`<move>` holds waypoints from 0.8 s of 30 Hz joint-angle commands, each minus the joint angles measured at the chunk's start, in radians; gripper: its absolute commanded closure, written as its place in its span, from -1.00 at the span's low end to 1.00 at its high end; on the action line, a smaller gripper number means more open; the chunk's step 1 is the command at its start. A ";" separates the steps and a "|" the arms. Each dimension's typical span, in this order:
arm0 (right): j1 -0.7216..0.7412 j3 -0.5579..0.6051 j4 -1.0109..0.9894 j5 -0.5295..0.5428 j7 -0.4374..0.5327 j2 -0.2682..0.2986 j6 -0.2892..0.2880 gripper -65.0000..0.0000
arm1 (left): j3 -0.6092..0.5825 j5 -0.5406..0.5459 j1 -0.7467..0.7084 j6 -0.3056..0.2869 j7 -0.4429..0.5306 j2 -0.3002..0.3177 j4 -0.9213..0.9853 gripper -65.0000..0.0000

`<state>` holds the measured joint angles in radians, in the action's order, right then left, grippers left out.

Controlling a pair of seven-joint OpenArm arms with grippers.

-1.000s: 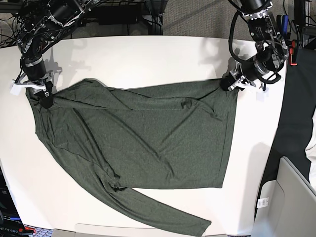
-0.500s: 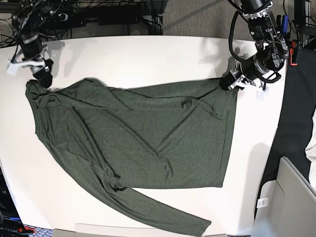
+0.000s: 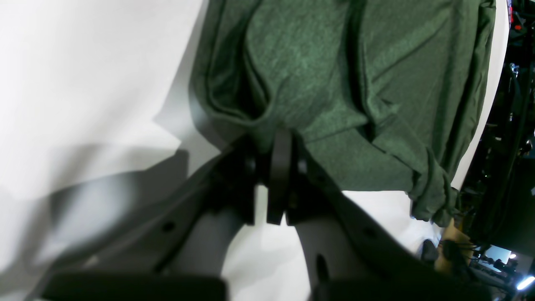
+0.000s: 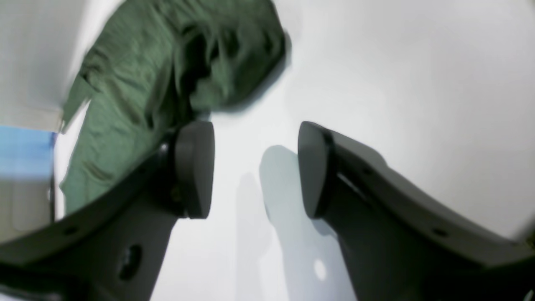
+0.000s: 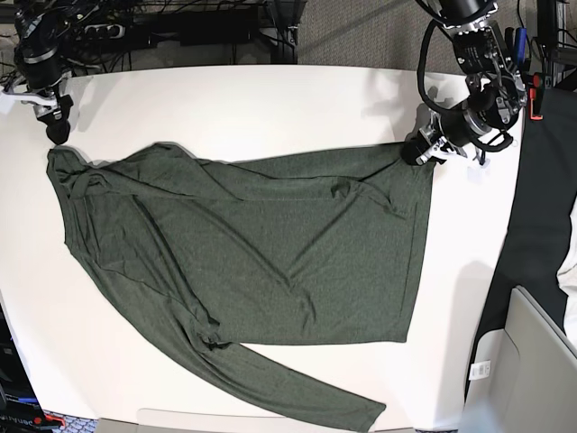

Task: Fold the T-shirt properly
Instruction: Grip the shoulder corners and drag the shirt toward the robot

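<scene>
Showing no readable writing, the T-shirt [image 5: 261, 244] lies plain olive.

T-shirt [image 5: 261, 244] | dark olive-green, long-sleeved | spread flat, wrinkled

A white table [image 5: 270, 99] fills most of the base view, evenly lit, with soft shadows on its surface. Behind the table's far edge lies grey carpet [image 5: 361, 32], and dark cables [image 5: 207, 23] run along that edge. Right of the table hangs a black cloth [image 5: 541, 198], and past it, at the near right corner, stands a grey bin [image 5: 527, 370] with a white label [image 5: 480, 369]. At the table's near left corner sits a dark rack [image 5: 13, 397].
</scene>
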<state>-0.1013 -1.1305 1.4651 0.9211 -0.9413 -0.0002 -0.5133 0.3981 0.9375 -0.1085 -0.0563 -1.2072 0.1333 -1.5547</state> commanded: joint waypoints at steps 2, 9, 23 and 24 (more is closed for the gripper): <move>0.019 -0.004 -0.027 0.000 0.001 0.021 0.002 -0.01 | -0.001 0.002 0.005 -0.003 -0.013 0.010 -0.013 0.97; 0.085 -0.004 -0.070 -0.044 0.003 0.024 0.003 -0.01 | 0.000 0.002 -0.015 -0.003 -0.012 0.009 -0.014 0.97; 0.142 0.005 -0.073 -0.102 -0.002 0.016 0.058 0.00 | 0.005 0.001 -0.015 -0.003 -0.009 -0.011 -0.014 0.97; 0.140 0.005 -0.080 -0.101 -0.002 0.015 0.068 0.00 | 0.005 0.001 -0.015 -0.003 -0.009 -0.011 -0.014 0.97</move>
<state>0.0448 -1.1206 1.3869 0.8333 -0.9348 0.0113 -0.4667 0.4019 0.9524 -0.1272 -0.0631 -1.2007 0.1162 -1.5570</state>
